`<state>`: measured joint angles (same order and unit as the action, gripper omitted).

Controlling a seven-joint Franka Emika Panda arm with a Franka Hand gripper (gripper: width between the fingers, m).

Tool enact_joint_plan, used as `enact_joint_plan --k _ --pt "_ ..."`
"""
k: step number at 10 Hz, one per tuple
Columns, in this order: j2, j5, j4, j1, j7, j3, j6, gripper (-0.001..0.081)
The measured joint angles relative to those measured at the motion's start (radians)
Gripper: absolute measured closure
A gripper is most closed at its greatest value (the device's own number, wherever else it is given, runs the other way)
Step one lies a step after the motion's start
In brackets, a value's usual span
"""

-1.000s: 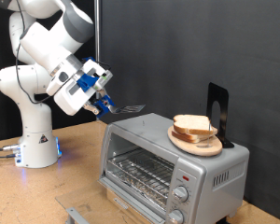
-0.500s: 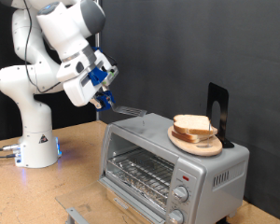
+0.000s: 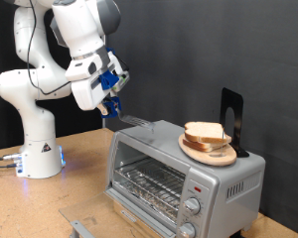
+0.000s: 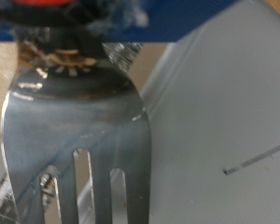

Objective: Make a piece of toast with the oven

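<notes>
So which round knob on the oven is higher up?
The upper knob on the oven front, at the exterior view's right of the glass door. The other knob sits directly below it, cut off by the picture's bottom edge.

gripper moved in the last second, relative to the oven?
Yes. The gripper, shut on a metal spatula, rose slightly and swung more upright against the fixed oven; the spatula's blade stays over the oven's top left corner.

Robotics lab, black backdrop curtain (image 3: 189, 50) (no kitchen fittings), plywood bench (image 3: 50, 203), bolted arm (image 3: 35, 89)
</notes>
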<state>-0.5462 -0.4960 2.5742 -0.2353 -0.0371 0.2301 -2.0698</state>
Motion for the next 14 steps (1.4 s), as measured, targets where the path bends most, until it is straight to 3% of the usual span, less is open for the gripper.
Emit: enact_joint_plan --k 3,7,14 --pt "0.001 0.037 -0.021 -0.002 0.09 0.064 -0.065 0.034" --pt "0.028 0.085 -0.074 -0.007 0.191 0.122 -0.068 0.034" --pt "0.13 0.094 -0.155 -0.008 0.275 0.17 -0.068 0.034"
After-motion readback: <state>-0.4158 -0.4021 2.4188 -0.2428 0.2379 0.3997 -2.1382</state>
